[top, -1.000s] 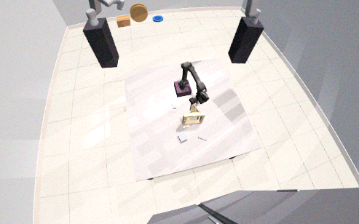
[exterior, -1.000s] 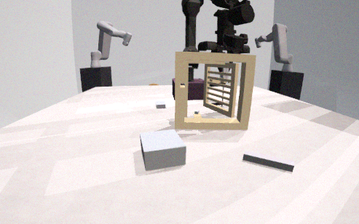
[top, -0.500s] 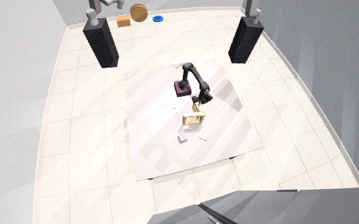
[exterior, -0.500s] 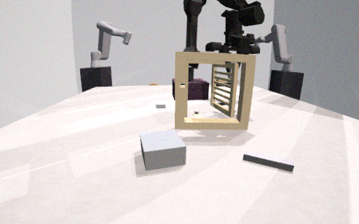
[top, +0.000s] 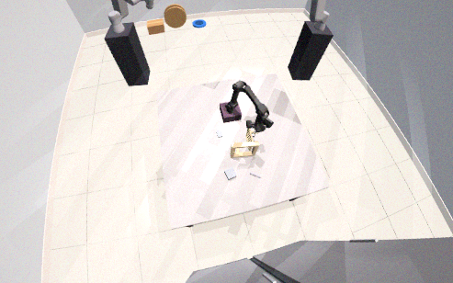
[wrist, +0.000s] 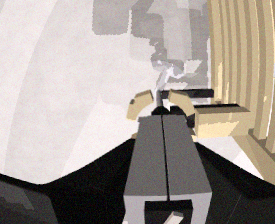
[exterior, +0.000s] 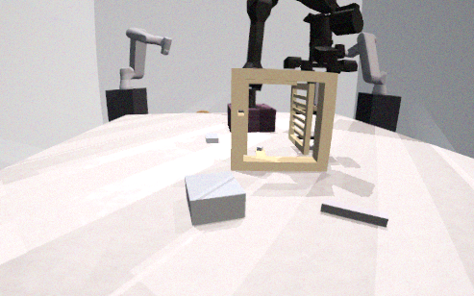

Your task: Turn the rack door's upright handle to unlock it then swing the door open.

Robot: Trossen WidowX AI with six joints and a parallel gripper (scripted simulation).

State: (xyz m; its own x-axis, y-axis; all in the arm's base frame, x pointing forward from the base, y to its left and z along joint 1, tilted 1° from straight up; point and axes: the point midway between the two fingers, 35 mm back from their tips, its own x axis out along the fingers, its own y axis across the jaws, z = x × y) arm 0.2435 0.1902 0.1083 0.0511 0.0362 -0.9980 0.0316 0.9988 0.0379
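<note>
Top view, gripper: a dark gripper (top: pixel 251 130) (exterior: pixel 318 72) (wrist: pixel 162 148) at the far side of the wooden frame (top: pixel 233 150) (exterior: pixel 238 130), too small here to make out its fingers.
Top view, door: the slatted rack door (top: pixel 249 135) (exterior: pixel 309 117) (wrist: pixel 231 55) shows as a narrow strip running from the frame's right side toward the far side; its angle is hard to read.
Top view, arm: the black arm (top: pixel 254 98) (exterior: pixel 256 36) reaches over from a dark purple base block (top: pixel 223 117) (exterior: pixel 236 120).
Exterior view, door: swung open behind the frame, seen through its right half, partly covered by the right post.
Exterior view, arm: cut off by the upper edge; the fingertips are lost behind the frame's top bar.
Exterior view, near side: a grey block (top: pixel 230 174) (exterior: pixel 216 198) at left, a dark thin bar (top: pixel 255 175) (exterior: pixel 354 214) at right, both on the table (top: pixel 196 193) (exterior: pixel 133 231).
Wrist view, gripper: clenched on the door's handle (wrist: pixel 160 96), which is mostly hidden between tan fingertips.
Wrist view, door: slats along the right, cut off by the picture's edge.
</note>
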